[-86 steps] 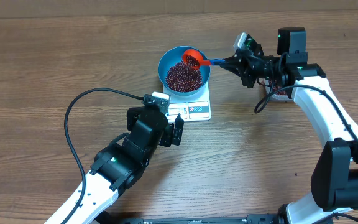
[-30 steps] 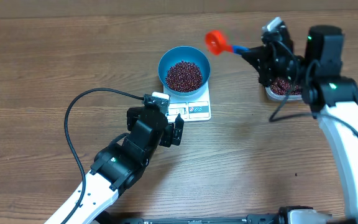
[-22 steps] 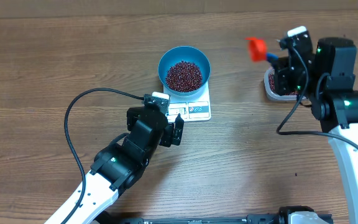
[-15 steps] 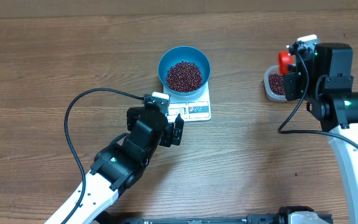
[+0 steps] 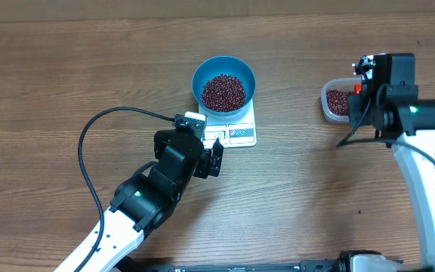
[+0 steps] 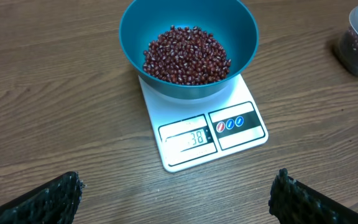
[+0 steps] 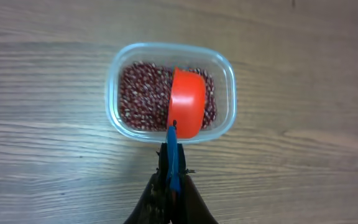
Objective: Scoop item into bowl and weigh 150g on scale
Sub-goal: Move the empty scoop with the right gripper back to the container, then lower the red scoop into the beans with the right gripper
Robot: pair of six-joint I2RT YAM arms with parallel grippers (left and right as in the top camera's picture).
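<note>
The right pincer [image 7: 169, 191] pinches the red scoop [image 7: 187, 102] by its thin handle, and the tiny loose beans [image 7: 135, 99] just ahead probably spill easily.

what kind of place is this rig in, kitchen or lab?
Probably a robot test bench, not a kitchen: a left arm and right arm at a wood-grain table, with a scale, blue bowl of beans and clear tub.

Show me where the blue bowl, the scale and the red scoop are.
blue bowl [image 6: 240, 34]: left wrist view, bare inner wall.
scale [image 6: 191, 138]: left wrist view, display window.
red scoop [image 7: 187, 102]: right wrist view, its cup.
</note>
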